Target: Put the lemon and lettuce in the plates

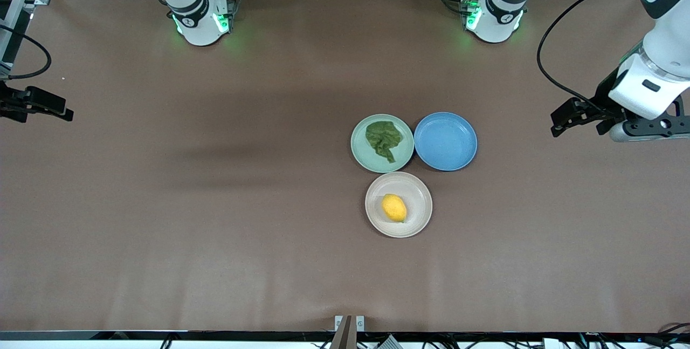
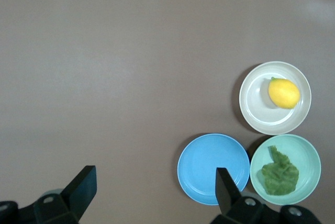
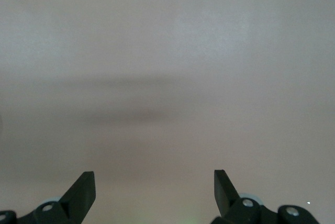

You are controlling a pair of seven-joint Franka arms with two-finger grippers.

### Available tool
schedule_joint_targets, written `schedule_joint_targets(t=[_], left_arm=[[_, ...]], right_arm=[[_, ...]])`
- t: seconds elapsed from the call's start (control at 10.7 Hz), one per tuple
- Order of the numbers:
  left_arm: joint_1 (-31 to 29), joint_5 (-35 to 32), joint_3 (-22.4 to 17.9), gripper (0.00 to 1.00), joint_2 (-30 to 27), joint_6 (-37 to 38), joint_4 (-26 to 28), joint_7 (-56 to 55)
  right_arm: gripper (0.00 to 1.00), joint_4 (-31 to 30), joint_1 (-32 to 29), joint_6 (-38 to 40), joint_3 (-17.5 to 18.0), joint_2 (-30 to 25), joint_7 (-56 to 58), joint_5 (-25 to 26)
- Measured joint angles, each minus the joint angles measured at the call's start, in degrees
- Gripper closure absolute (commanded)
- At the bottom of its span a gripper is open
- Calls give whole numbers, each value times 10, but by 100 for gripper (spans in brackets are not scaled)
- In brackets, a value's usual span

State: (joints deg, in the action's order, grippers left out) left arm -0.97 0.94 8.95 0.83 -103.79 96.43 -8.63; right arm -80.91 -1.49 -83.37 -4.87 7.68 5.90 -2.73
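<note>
Yellow lemon [image 1: 394, 207] lies in the beige-white plate [image 1: 418, 218], which sits nearer the front camera than the blue plate [image 1: 445, 141]. Lettuce [image 1: 383, 139] rests in the mint plate [image 1: 360, 146], just beside the blue plate toward the right arm's end. Both placements look complete. Left gripper [image 1: 558, 122] hovers, fingers apart, empty, toward the left arm's end from the blue plate. Right gripper [image 3: 154, 190], also spread and empty, waits over bare table. Judgement: nothing left to move; next calls only for parking the arms.

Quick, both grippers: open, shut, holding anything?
Left gripper: open, empty, over the table's left-arm end.
Right gripper: open, empty, over the right-arm end.
</note>
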Motion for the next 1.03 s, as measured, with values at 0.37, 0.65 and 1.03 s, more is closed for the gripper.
schedule_joint_targets(t=[0.37,0.65,1.03], left_arm=[[0,0,5,0,-3,93,-52,24],[0,0,10,0,-9,105,-58,24],[-1,-27,10,0,-22,109,-60,24]], right_arm=[[0,-1,-14,-1,11,0,1,0],[0,-1,-14,-2,14,0,1,0],[0,-1,-14,-9,13,0,1,0]])
